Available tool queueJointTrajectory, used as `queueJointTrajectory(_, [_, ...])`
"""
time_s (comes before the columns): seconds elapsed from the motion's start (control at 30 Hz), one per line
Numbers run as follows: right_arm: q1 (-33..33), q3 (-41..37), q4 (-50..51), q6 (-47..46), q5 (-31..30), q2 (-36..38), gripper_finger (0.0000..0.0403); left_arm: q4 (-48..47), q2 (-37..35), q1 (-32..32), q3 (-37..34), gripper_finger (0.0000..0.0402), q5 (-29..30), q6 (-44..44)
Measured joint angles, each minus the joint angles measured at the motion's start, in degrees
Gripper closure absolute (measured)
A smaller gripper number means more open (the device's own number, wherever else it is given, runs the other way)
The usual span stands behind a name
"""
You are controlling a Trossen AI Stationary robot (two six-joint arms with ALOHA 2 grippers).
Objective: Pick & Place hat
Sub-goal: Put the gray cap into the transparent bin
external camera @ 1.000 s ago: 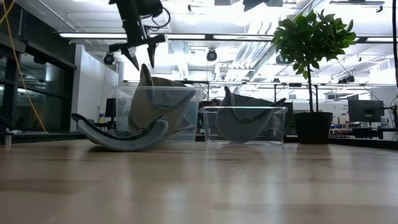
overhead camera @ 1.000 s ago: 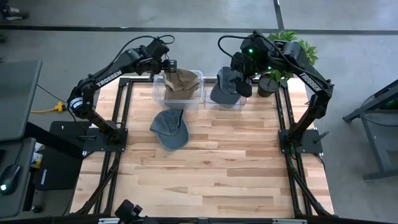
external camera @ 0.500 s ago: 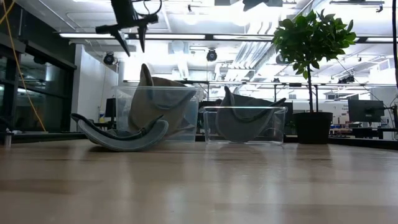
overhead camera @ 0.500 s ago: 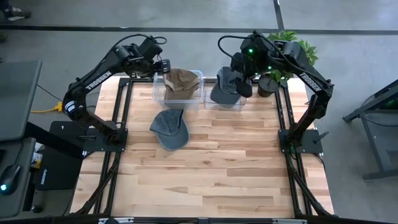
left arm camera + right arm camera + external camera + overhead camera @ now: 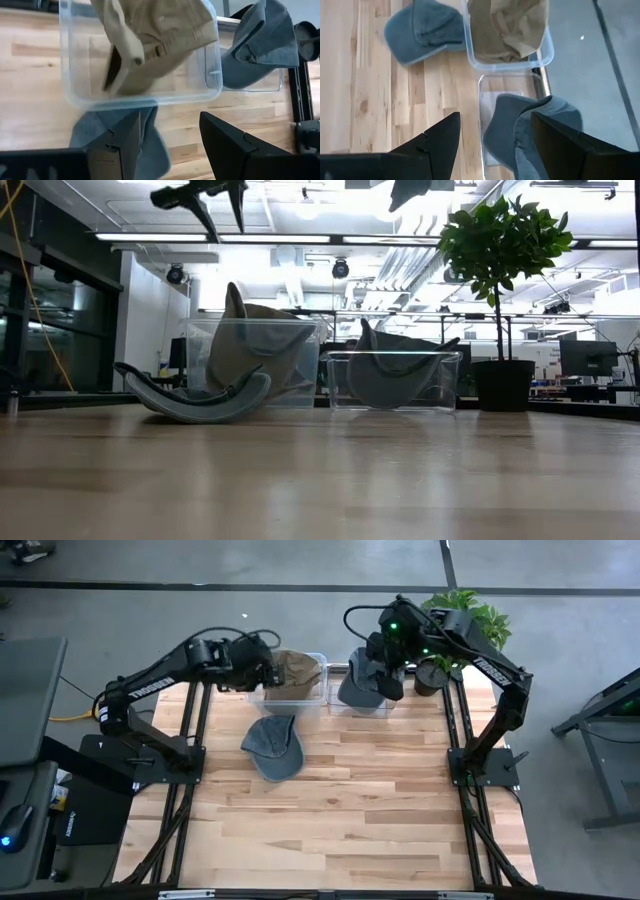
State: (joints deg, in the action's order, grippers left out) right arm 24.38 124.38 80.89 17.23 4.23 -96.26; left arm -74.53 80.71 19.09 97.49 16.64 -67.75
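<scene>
A tan hat (image 5: 292, 670) sits in the left clear bin (image 5: 320, 700), its crown sticking above the rim (image 5: 240, 305). A dark grey hat (image 5: 360, 688) fills the right clear bin (image 5: 392, 380). A blue-grey hat (image 5: 272, 747) lies on the table just near of the left bin. My left gripper (image 5: 262, 668) hangs open, high over the left bin's left edge (image 5: 215, 198); its wrist view looks down on the tan hat (image 5: 160, 35). My right gripper (image 5: 386, 678) is open above the grey hat (image 5: 530, 130).
A potted plant (image 5: 440, 665) stands at the far right corner beside the right bin, tall in the low view (image 5: 500, 270). Black frame rails (image 5: 197, 730) run along the table's left and right sides. Bare wood (image 5: 340, 820) stretches across the near half.
My left gripper has risen away from the tan hat's bin, shifted toward the table's near side and turned a little, staying open. The hats and bins have kept their places.
</scene>
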Motion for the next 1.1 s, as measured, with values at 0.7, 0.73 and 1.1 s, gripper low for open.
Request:
queueJointTrajectory(0.7, [0.0,-3.5,-6.8,2.7,6.1,0.0,0.0166,-14.9,0.0,-33.3,-8.6,0.0220,15.9,-54.6])
queueJointTrajectory(0.73, [0.0,-3.5,-7.1,3.1,6.1,0.0,0.0166,-14.7,0.0,-34.0,-10.7,0.0220,15.2,-56.8])
queueJointTrajectory(1.1, [0.4,-3.5,-6.9,4.7,7.8,0.0,0.0166,8.3,-8.6,-35.3,-33.9,0.0220,9.6,-59.7])
